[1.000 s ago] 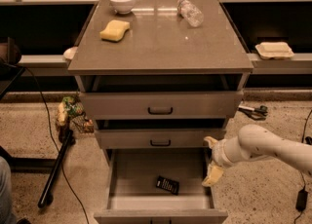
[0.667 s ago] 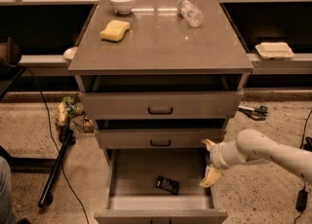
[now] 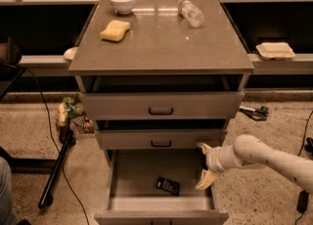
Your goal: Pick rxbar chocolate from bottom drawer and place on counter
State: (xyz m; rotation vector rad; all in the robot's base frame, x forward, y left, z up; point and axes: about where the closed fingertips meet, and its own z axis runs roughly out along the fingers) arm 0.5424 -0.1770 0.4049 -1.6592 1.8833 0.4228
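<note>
Sponge: yellow, lying flat; I place everything else from it.
Bowl: white, upright, just behind the sponge.
Bottle: clear plastic, on its side, well right of the sponge.
Pale box: far right of the sponge, on a lower ledge.
Black pole: slanting on the floor, below-left of the sponge.
My gripper: far below-right of the sponge, fingers spread.

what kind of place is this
Likely a robotics lab staged as a kitchen: a counter holding a white bowl and yellow sponge, plus a robot arm. Its tool, open, hangs over the right side of the bottom drawer.
</note>
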